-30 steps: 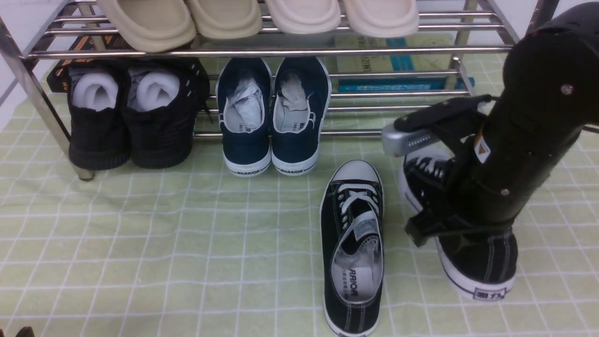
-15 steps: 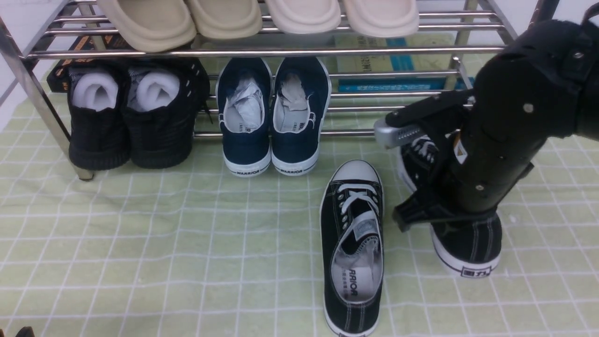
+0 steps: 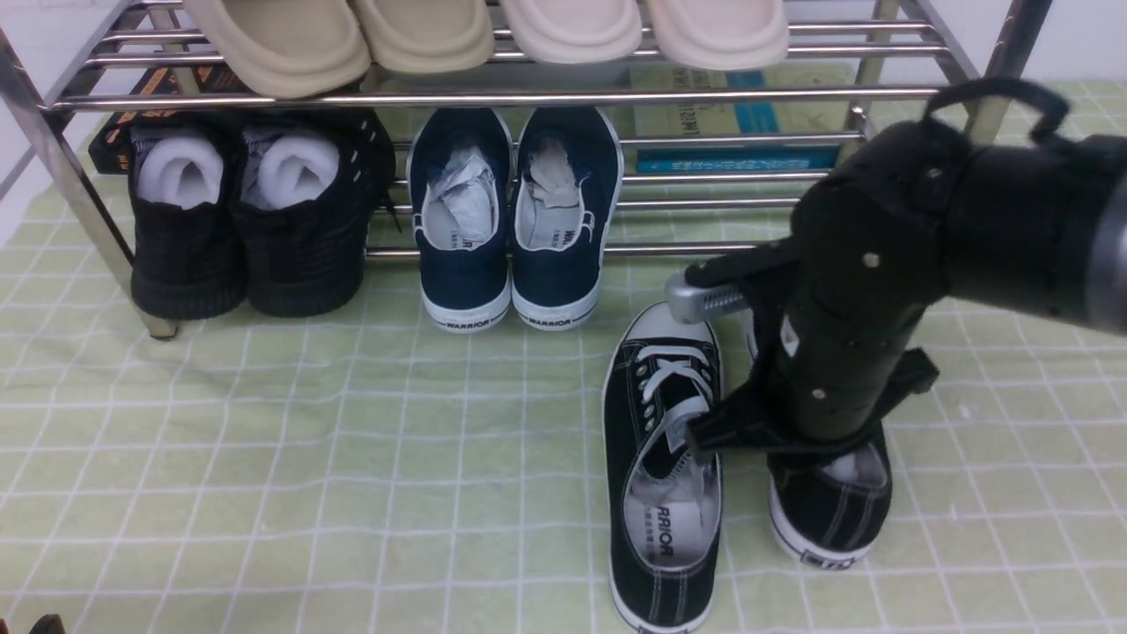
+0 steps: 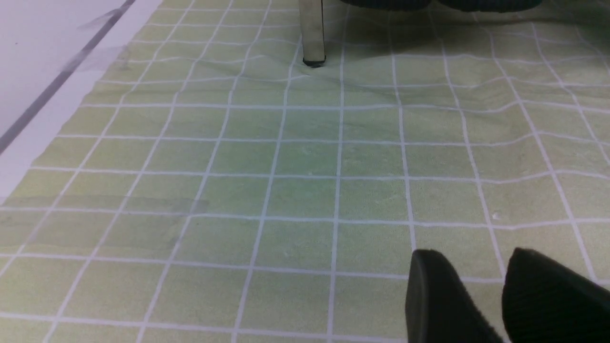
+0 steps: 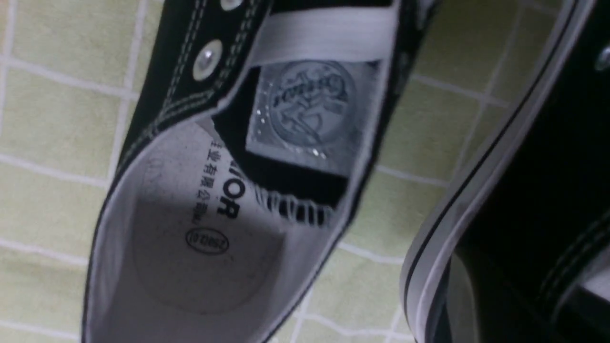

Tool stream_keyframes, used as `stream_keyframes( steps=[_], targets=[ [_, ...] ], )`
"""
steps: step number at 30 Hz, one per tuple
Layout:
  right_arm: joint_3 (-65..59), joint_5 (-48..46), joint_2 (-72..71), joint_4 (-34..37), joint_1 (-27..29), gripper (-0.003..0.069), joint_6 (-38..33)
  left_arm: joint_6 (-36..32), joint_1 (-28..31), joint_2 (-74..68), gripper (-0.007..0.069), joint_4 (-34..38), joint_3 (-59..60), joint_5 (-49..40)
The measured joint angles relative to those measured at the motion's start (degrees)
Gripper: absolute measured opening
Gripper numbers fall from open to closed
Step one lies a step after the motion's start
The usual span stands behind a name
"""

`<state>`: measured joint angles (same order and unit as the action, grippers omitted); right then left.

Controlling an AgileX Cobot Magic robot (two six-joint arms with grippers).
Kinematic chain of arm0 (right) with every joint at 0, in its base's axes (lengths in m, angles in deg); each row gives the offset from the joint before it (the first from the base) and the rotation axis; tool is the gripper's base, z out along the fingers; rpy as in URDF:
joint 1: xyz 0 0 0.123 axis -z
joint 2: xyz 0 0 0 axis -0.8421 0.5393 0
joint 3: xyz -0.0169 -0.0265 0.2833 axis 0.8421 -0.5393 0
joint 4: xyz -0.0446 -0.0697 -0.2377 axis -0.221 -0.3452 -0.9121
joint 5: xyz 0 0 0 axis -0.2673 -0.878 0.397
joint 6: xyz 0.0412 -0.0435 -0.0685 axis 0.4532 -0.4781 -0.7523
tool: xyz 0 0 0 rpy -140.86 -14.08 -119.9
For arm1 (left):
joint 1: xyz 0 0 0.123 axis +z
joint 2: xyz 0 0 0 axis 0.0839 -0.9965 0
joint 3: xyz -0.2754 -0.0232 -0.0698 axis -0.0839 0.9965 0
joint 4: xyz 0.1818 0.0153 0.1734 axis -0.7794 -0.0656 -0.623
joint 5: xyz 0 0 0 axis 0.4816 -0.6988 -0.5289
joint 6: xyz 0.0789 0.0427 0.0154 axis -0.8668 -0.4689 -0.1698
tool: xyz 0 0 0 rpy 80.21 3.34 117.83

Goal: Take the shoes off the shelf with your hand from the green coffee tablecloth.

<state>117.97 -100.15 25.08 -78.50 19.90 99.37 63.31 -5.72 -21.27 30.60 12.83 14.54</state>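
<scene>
A plain white wall closes the far side. A smooth white worktop shows bare along one edge, crossed by a thin dark grey stripe. A pale flat printed carton with blue panels lies at the back. The light is soft and even, and the shadows are faint.

Right sneaker: only the heel shows, the rest is hidden behind the right arm, whose jaws cannot be seen; heel label too small to read. Beige slippers: cut off by the front view's upper edge. Left gripper: fingers cut by the picture's edge. Right wrist view: blurred
</scene>
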Motion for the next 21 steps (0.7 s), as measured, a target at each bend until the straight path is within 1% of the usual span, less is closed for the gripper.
stream_keyframes(
  steps=[14,21],
  targets=[
    [-0.02,-0.13,0.83,4.19,0.31,0.0046,-0.28,0.00,0.00,0.00,0.0242,0.00,0.00,0.00],
    [-0.02,-0.17,0.83,4.55,0.31,0.0074,0.33,0.00,0.00,0.00,0.0242,0.00,0.00,0.00]
  ],
)
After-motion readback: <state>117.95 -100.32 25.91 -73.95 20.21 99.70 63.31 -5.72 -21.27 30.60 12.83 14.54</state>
